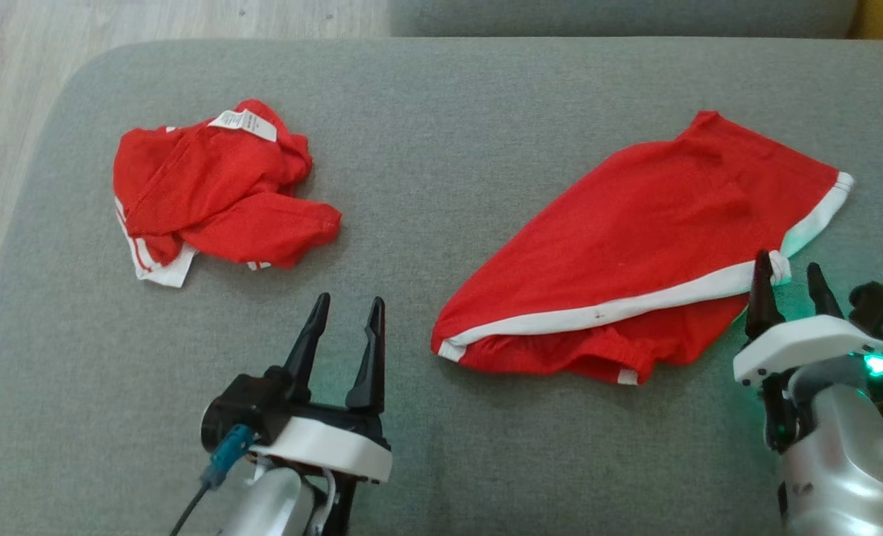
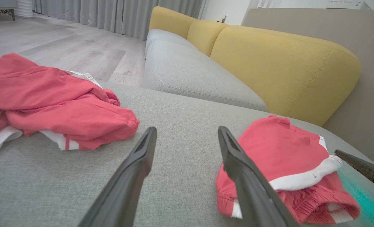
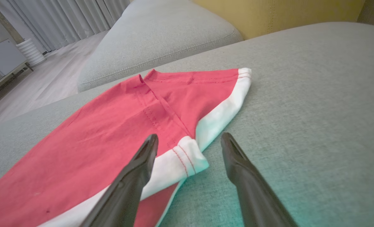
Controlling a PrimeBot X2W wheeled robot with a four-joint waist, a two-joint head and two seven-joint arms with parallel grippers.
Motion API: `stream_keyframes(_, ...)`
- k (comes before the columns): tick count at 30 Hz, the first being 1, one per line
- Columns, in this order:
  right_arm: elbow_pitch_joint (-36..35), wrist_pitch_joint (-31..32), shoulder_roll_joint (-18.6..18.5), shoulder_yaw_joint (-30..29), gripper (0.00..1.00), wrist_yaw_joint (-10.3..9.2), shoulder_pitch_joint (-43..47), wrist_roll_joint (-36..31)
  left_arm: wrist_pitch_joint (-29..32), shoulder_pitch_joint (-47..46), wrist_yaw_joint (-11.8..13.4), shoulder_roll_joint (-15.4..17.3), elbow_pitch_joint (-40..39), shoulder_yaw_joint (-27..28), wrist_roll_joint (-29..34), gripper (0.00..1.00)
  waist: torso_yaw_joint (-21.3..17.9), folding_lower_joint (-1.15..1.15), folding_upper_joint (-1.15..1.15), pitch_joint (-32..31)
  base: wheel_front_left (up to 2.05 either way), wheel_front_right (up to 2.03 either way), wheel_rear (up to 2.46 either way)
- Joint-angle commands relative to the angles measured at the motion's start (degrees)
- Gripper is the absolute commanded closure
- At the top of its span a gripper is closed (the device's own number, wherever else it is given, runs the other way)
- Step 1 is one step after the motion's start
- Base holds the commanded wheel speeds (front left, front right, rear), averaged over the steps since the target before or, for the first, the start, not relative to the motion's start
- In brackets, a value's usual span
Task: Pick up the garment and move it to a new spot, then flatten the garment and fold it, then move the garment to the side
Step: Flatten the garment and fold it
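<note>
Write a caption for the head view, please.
Left hand open between crumpled garment and spread shorts; right hand open at white hem.

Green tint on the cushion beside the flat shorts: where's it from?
Head view: a green lamp glows behind the right gripper. Right wrist view: its teal cast tints the cushion low down. Left wrist view: same cast lower right, beside the shorts.

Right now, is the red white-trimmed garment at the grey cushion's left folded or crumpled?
Crumpled: the left red garment sits bunched in uneven lumps, white care label flipped on top, white hem poking out underneath.
</note>
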Motion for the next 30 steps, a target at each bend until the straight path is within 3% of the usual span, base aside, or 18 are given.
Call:
stream_keyframes(1,0.3,-1.1,-0.3,0.9,0.0,-0.04,-3.3,-0.7,-0.5,-2.4,0.3,0.0,-1.5,1.0,0.1,0.0,0.4,-0.01,0.0,0.4,0.0,0.0,0.0)
stream_keyframes(8,6.0,-2.7,-0.3,1.0,0.0,-0.04,-5.5,-1.1,-0.5,-3.5,0.8,0.0,-1.1,0.0,-0.5,0.0,0.7,-0.01,0.0,0.6,0.0,0.0,0.0)
stream_keyframes(9,6.7,-3.0,-0.3,1.0,0.15,-0.04,-5.8,-1.3,-0.5,-3.6,0.9,0.0,-1.1,-0.1,-0.6,0.0,0.7,-0.01,0.0,0.7,0.0,0.0,0.0)
stream_keyframes(11,7.9,-3.6,-0.3,1.0,1.0,-0.04,-6.3,-1.7,-0.5,-3.7,1.0,0.0,-1.1,-0.1,-0.7,0.0,0.6,-0.01,0.0,0.6,0.0,0.0,0.0)
stream_keyframes(20,7.4,-5.4,-0.3,1.5,1.0,-0.04,-5.8,-3.1,-0.5,-1.5,1.2,0.0,-0.4,0.2,-0.8,0.0,-0.8,-0.01,0.0,-2.5,0.0,0.0,0.0)
stream_keyframes(30,0.1,-4.3,-0.3,1.2,1.0,-0.04,-3.3,-5.1,-0.5,0.7,0.5,-0.1,1.7,-5.7,-3.4,0.0,-0.7,-0.01,0.0,-4.4,0.0,0.0,0.0)
